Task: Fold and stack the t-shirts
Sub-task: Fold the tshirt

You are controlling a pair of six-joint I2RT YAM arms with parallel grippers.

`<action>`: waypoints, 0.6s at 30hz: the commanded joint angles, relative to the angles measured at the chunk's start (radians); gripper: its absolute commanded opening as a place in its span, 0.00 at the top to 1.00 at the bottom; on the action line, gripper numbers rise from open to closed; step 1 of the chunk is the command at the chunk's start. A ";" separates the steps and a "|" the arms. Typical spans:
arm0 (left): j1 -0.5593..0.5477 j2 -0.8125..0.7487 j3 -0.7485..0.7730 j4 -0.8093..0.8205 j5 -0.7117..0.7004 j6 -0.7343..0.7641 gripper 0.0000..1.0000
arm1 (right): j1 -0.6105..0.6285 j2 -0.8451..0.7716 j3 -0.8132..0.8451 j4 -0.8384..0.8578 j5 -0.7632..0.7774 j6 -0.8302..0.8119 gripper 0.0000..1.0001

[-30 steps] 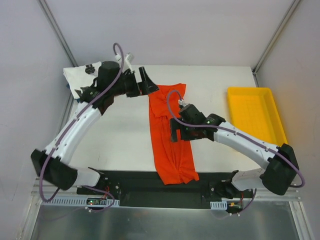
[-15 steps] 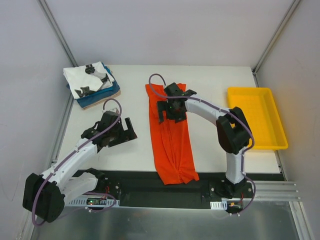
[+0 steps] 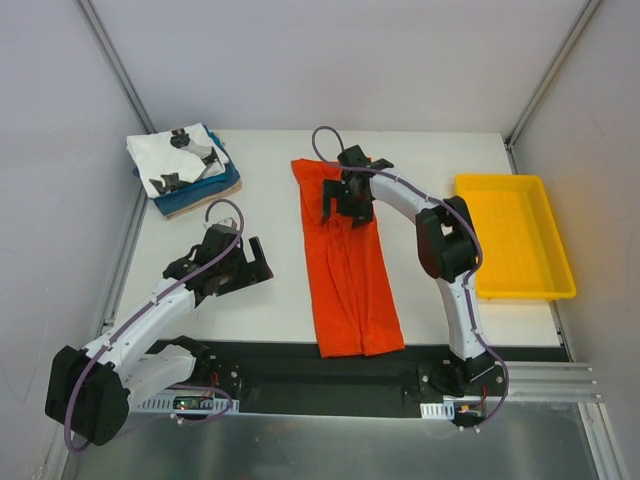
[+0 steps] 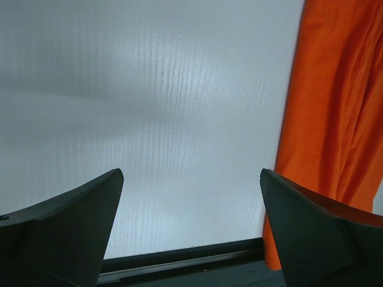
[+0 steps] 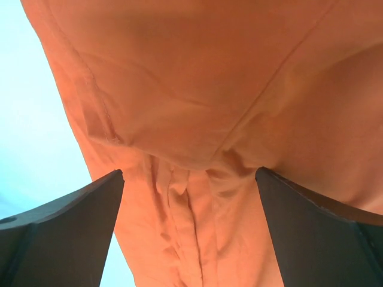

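The orange-red t-shirt (image 3: 350, 270) lies as a long narrow strip from the table's far middle to its near edge. My right gripper (image 3: 345, 210) hovers open over the strip's far part; in the right wrist view its gripper (image 5: 188, 230) has wrinkled orange cloth (image 5: 197, 107) below, with nothing between the fingers. My left gripper (image 3: 260, 260) stands open over bare table to the left of the strip. In the left wrist view that gripper (image 4: 191, 230) is empty, with the orange t-shirt's edge (image 4: 335, 119) to its right. A white printed tee (image 3: 175, 160) tops a blue one (image 3: 228, 183) and a tan one (image 3: 185, 207) at back left.
A shallow yellow tray (image 3: 540, 285) sits at the right side of the white table (image 3: 250, 200). The black base rail (image 3: 290, 375) runs along the near edge, and the orange strip's near end overhangs it slightly. Grey walls close in the back and sides.
The left arm has come back from the orange strip's far end to the near left of the table. The right gripper has moved to the strip's far part, and the strip lies straighter.
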 commanded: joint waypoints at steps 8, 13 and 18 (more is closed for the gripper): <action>0.012 0.036 0.001 0.049 0.098 0.019 0.01 | -0.105 0.117 0.113 -0.022 -0.100 0.070 0.02; 0.009 0.041 -0.044 0.155 0.300 -0.005 0.01 | -0.104 0.038 0.092 0.017 -0.221 0.024 0.03; -0.064 0.048 -0.126 0.303 0.472 -0.137 0.01 | -0.102 -0.229 -0.092 0.122 -0.218 -0.013 0.03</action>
